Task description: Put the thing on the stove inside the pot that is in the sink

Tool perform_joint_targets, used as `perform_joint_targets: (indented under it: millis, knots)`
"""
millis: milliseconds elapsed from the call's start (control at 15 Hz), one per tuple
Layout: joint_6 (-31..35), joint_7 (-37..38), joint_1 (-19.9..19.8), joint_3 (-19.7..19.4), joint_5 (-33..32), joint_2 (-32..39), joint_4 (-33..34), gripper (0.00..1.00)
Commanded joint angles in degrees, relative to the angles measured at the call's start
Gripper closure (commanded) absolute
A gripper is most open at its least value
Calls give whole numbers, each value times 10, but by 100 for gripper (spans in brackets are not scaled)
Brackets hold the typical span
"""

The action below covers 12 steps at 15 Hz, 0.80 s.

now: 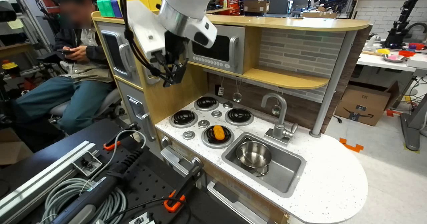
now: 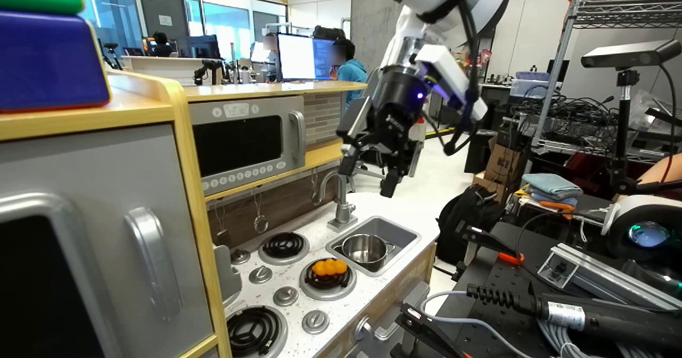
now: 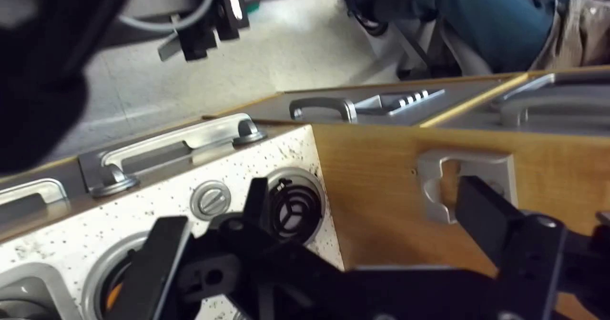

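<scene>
Pincer (image 2: 370,174) spread, its fingers (image 3: 482,219) well apart, raised above the level of the stove (image 1: 196,145). Well below it lies a small orange lobed object (image 1: 219,132), the task's thing, resting on the front, sink-side burner (image 1: 209,138); in the wrist view a dark part of the pincer hides most of it, leaving an orange sliver in sight. Also lower than the pincer, close to that burner, the silver pot (image 1: 254,154) sits in the sink (image 1: 283,172), toward its stove end, with the curved faucet (image 1: 282,114) rising near it. Farther out, in an exterior view, the microwave (image 2: 250,142) appears left of the pincer; in the wrist view, a wooden panel (image 3: 381,201) shows between the fingers. Lower than the pincer, alongside the stove's front, a black perforated bench (image 1: 150,190) carries coiled grey cable (image 1: 56,197).
</scene>
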Motion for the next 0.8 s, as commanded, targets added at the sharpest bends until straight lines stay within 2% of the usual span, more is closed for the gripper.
perform_joint_targets:
  millis: [0, 267, 333, 667, 733]
  knots:
    - [86, -77, -9, 30, 146, 104, 83, 0]
    - [183, -181, -21, 44, 283, 186, 163, 0]
    - [150, -134, -10, 34, 230, 145, 118, 0]
    - [154, -141, -11, 35, 235, 161, 128, 0]
    - [165, -164, -10, 35, 233, 163, 134, 0]
